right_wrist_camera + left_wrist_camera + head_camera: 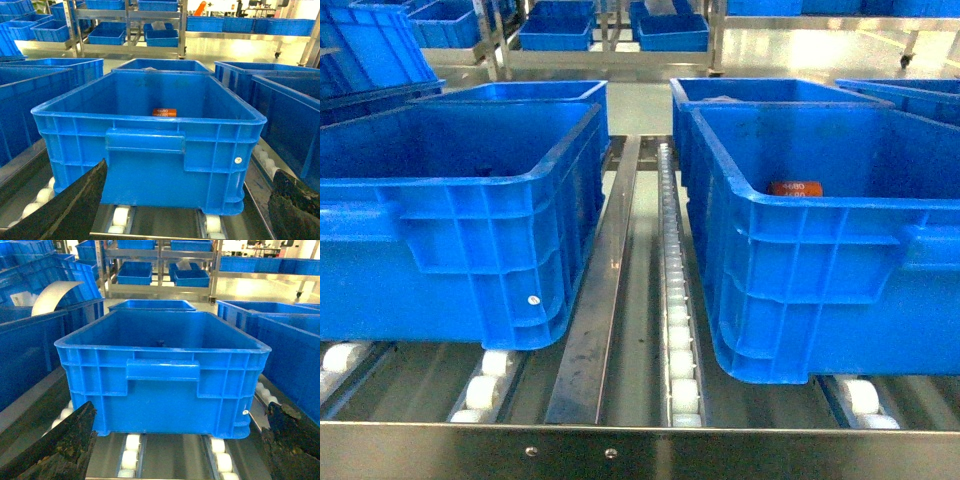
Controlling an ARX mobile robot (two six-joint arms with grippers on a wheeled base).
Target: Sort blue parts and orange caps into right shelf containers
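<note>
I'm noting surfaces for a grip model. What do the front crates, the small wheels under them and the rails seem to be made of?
The crates look like moulded plastic, bright blue with a slight sheen; ribbed walls and a thick rolled rim point to that. The rollers appear to be white plastic, smooth and glossy. The rails and front bar look like brushed metal, grey and dully reflective, with visible rivets.

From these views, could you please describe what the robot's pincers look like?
Only finger parts show, in the wrist views. The left pincer has dark, rough, mottled fingers with brownish flecks. The right pincer looks alike. No cables or markings show.
</note>
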